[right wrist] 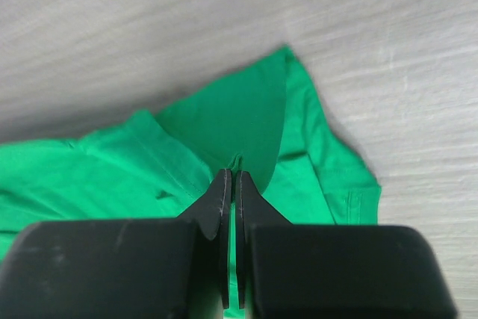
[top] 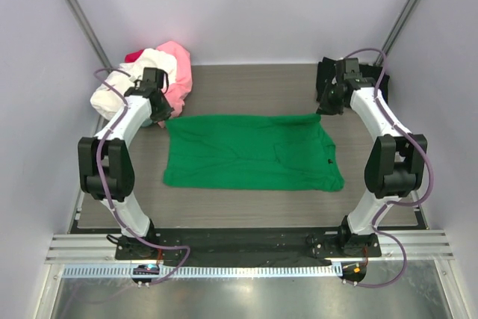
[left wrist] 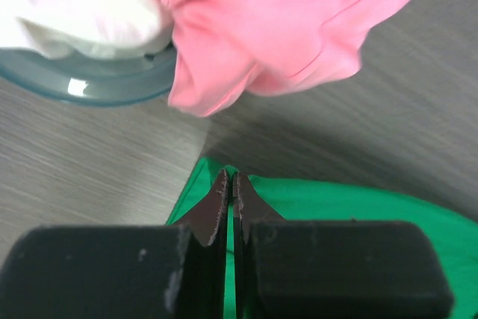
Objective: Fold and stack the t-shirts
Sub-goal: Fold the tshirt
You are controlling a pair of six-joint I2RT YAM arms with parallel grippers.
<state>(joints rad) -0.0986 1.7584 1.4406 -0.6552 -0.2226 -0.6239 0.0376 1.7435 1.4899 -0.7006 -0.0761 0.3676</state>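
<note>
Cloth, soft and light: the green t-shirt (top: 250, 153) lies flat at the middle of the table (top: 246, 84). The left gripper (left wrist: 229, 177) is pinched shut on its far-left corner and the right gripper (right wrist: 230, 175) on its far-right corner, where the fabric tents up. I expect sagging and wrinkling, so corners are the best hold. The heap (top: 158, 69) of pink, cream and red shirts sits at the table's far-left corner.

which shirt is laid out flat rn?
The green t-shirt, spread mid-table. The pink shirt, cream-white shirt and red shirt are crumpled in the far-left heap.
</note>
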